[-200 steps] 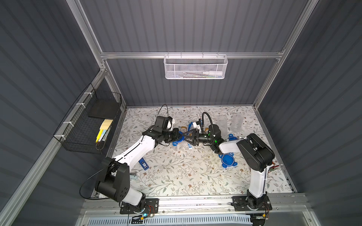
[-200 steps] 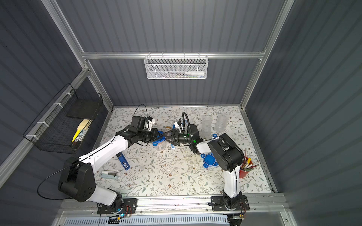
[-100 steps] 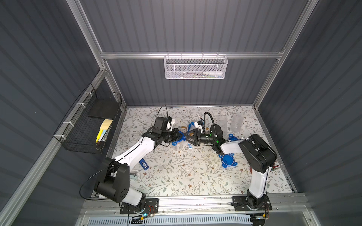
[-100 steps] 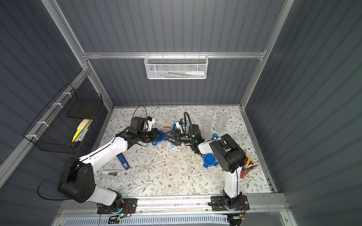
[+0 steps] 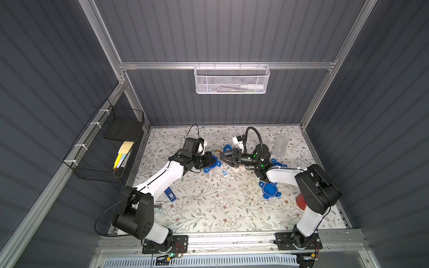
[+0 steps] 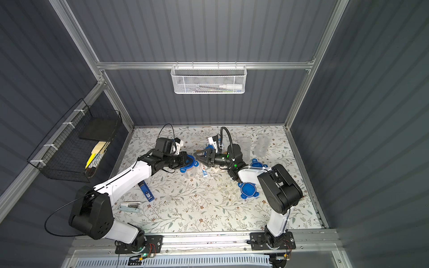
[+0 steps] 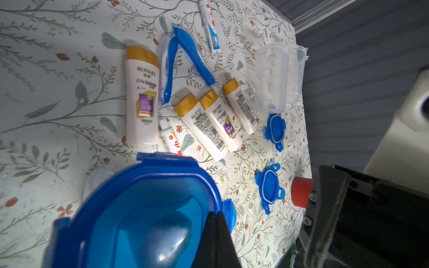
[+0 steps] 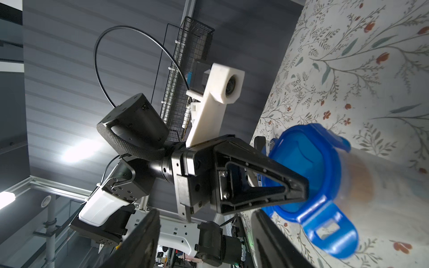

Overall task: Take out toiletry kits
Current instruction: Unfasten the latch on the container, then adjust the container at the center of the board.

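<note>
Currently the left gripper (image 8: 306, 190) is clamped tight on the rim of the blue lid (image 8: 301, 162) of the jar (image 8: 399, 185), with a tan blur inside that is likely a kit bottle (image 8: 361, 183), so the right gripper (image 5: 221, 159), jaws apart and empty beside it, should brace the jar before any lift.

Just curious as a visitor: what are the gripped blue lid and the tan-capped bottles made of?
Blue lid: likely translucent glossy plastic; light glows through it, moulded clip tabs. Tan-capped bottles: probably opaque cream plastic, smooth soft sheen, printed labels.
</note>
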Controlling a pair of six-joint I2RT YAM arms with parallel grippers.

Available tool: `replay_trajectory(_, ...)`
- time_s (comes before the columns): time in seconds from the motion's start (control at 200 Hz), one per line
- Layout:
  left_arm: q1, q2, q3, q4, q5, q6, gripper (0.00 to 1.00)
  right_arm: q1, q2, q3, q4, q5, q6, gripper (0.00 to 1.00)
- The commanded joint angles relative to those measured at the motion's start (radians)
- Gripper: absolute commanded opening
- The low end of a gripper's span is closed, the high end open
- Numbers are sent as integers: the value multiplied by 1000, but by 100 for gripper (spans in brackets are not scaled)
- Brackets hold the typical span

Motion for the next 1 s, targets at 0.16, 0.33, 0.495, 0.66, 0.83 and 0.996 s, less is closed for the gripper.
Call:
replay_trajectory(0.16,3,-2,105,-316,-120,36,0,4,-146,21,-390,33,-259,64)
replay_trajectory(0.33,3,-48,193,-346,-134,53,0,4,-219,58,-648,90,-410,63)
replay_trajectory(0.495,3,-102,244,-366,-177,69,1,1,-266,123,-850,154,-537,57)
replay_trajectory(0.66,17,-159,255,-369,-212,68,4,0,-275,220,-1044,249,-636,41)
replay_trajectory(0.83,35,-200,233,-373,-209,72,7,0,-249,274,-1118,291,-697,6)
replay_trajectory(0.996,39,-190,196,-398,-170,89,2,1,-184,340,-1180,332,-737,0)
